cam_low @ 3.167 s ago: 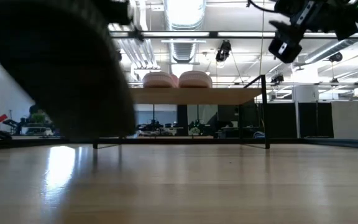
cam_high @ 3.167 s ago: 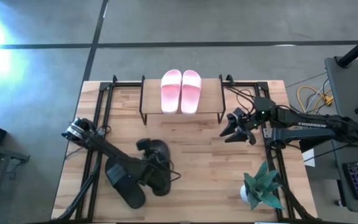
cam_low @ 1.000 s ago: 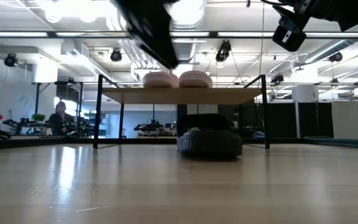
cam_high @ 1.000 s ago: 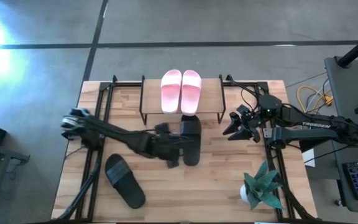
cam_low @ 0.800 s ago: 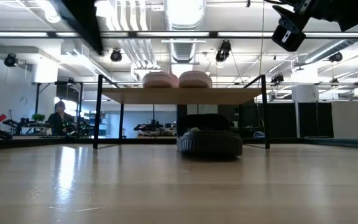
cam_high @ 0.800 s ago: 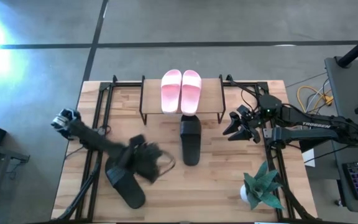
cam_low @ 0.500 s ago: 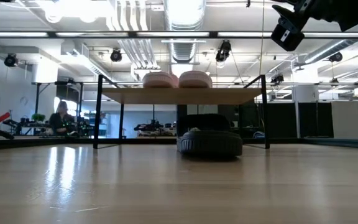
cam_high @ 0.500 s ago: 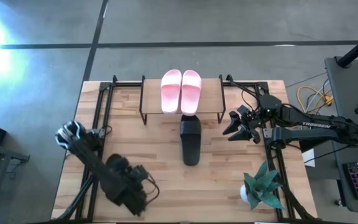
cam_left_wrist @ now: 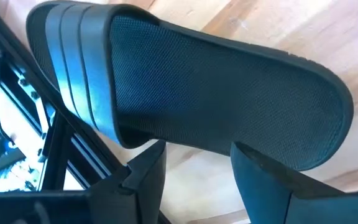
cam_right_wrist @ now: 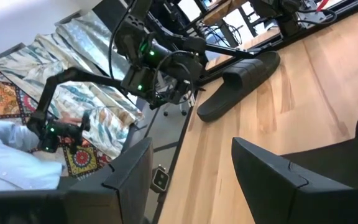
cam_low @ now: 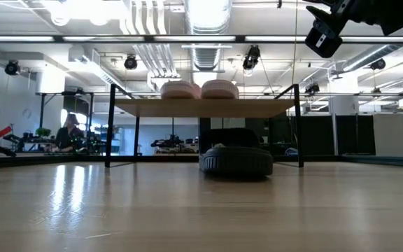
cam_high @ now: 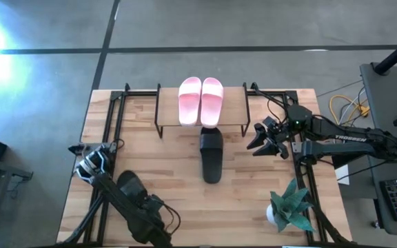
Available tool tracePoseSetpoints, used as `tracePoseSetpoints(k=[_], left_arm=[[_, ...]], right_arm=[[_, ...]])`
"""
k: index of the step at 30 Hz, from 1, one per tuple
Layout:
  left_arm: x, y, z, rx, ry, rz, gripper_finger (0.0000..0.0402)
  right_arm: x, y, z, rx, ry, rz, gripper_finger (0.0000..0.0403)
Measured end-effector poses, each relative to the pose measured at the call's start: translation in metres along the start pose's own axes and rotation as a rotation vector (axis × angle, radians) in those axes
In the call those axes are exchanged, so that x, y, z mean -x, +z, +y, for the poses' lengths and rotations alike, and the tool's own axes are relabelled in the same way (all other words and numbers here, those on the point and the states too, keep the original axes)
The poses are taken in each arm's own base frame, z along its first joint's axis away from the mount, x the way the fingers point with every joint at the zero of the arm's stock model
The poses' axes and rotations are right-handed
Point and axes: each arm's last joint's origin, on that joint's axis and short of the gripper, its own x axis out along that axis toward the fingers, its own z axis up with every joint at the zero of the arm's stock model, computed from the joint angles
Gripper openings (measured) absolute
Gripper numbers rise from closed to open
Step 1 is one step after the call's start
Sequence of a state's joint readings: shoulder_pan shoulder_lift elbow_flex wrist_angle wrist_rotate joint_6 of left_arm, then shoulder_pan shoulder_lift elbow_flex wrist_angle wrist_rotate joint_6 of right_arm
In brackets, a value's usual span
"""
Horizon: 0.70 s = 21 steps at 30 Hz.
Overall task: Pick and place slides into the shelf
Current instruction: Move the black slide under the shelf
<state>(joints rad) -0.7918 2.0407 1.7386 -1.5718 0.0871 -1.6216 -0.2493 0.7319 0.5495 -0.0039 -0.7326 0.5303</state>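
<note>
Black foam-like rubber is what we reach for next: the second black slide [cam_left_wrist: 191, 93] lies near the table's [cam_high: 253, 207] front-left corner, straight ahead of our left gripper [cam_left_wrist: 194, 171], whose fingers stand part open and empty. We judge it light, bendy and a little grippy; pinching one side edge of the sole, or the wide strap, should hold. Its mate [cam_high: 211, 153] rests just in front of the shelf [cam_high: 236, 103], below the pink pair [cam_high: 200, 100]. Our right gripper [cam_high: 263, 141] waits open near the right edge.
</note>
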Motion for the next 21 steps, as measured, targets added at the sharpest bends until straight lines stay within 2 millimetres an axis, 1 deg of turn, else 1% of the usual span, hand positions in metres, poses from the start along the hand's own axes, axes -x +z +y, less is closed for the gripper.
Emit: tracePoseSetpoints(k=[9,16,21], left_arm=[[-0.005,0.001,0.011,0.053,0.028,0.007,0.0166],[-0.027,0.005,0.016,0.037,0.119,0.001,0.0166],[-0.037,0.011,0.021,0.047,0.16,0.007,0.0166]], right_arm=[[-0.003,-0.001,-0.003,-0.061,-0.007,0.012,0.021],[-0.003,-0.001,-0.003,-0.058,-0.007,0.012,0.021],[-0.003,-0.001,-0.003,-0.057,-0.007,0.012,0.021]])
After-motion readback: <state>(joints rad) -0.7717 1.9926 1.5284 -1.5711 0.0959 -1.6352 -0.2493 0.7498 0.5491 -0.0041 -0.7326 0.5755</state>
